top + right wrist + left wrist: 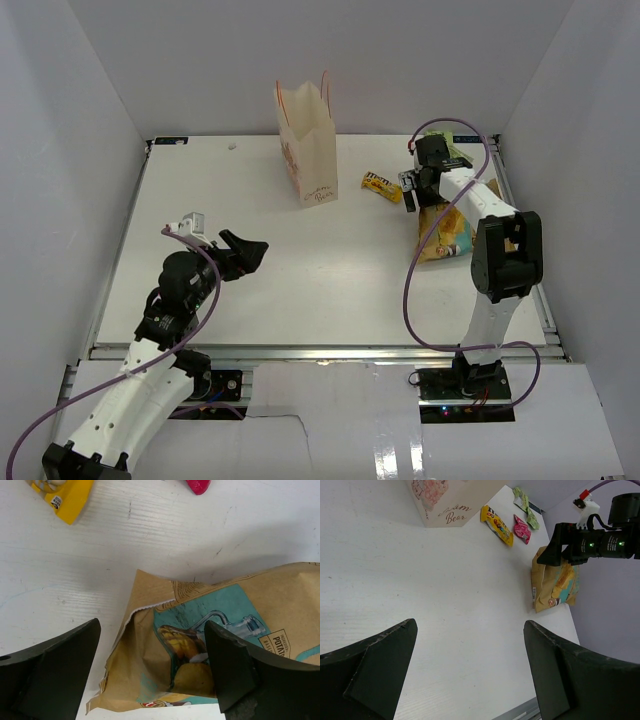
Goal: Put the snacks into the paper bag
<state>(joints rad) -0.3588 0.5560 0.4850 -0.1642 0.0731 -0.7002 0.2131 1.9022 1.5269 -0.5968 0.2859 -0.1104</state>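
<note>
The cream paper bag (308, 140) stands upright at the back middle; it also shows in the left wrist view (445, 500). The tan chip bag (447, 235) lies flat at the right, also seen in the right wrist view (165, 630) and the left wrist view (552, 582). My right gripper (415, 192) is open and empty, just over the chip bag's far end, with its jaws (151, 627) on either side of that corner. A yellow packet (380, 186), a pink packet (521, 529) and a green packet (526, 502) lie beyond it. No dark brown packet shows. My left gripper (250, 250) is open and empty above bare table (470, 624).
White walls close in the table on the left, back and right. A metal rail (320, 350) runs along the near edge. The right arm (500, 250) stands over the chip bag's right side. A small white speck (232, 146) lies near the back edge.
</note>
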